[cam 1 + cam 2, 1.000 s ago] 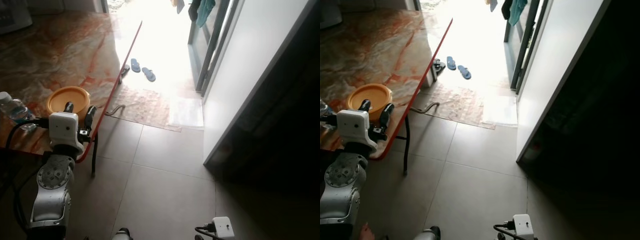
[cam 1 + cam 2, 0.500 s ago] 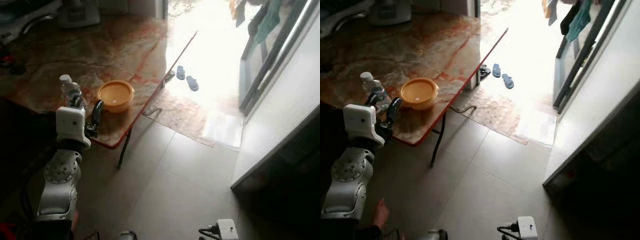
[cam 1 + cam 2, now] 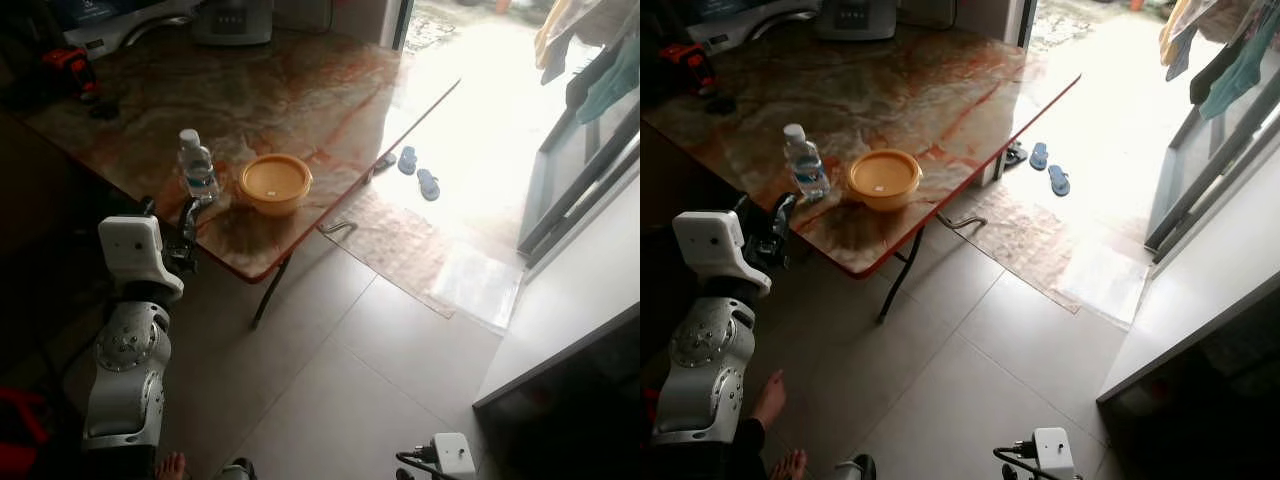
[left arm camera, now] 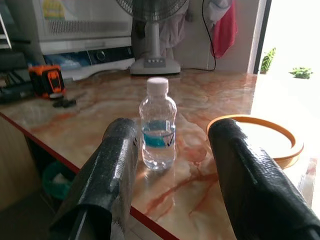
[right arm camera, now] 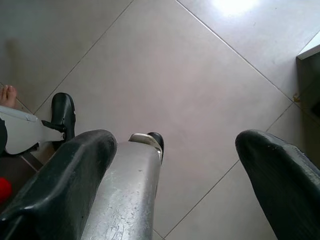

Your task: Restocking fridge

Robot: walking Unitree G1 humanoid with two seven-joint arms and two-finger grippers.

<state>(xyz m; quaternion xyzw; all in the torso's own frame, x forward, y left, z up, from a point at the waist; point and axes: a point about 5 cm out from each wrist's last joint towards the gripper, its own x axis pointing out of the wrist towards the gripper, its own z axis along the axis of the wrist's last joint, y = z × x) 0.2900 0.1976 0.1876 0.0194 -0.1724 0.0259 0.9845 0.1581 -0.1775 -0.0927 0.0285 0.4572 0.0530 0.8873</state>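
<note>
A small clear water bottle (image 3: 196,165) with a white cap and blue label stands near the front edge of the marble table (image 3: 300,90). An orange bowl (image 3: 275,183) sits just to its right. My left gripper (image 3: 168,212) is raised and open in front of the table edge, a short way from the bottle. In the left wrist view the bottle (image 4: 158,130) stands upright between the two fingers (image 4: 117,165), farther out, with the bowl (image 4: 255,140) beside it. My right gripper (image 5: 175,140) hangs open over the floor tiles.
The white fridge door (image 3: 565,320) and its dark opening are at the right. A mat (image 3: 400,245) and blue slippers (image 3: 418,172) lie by the bright doorway. A fan base (image 4: 152,65) and an orange tool (image 4: 46,80) stand on the table's far side. A person's bare foot (image 3: 770,395) is beside me.
The camera has swung left, so the table, bottle and bowl sit nearer the middle and the fridge has slid to the right edge. My left gripper stays raised and open.
</note>
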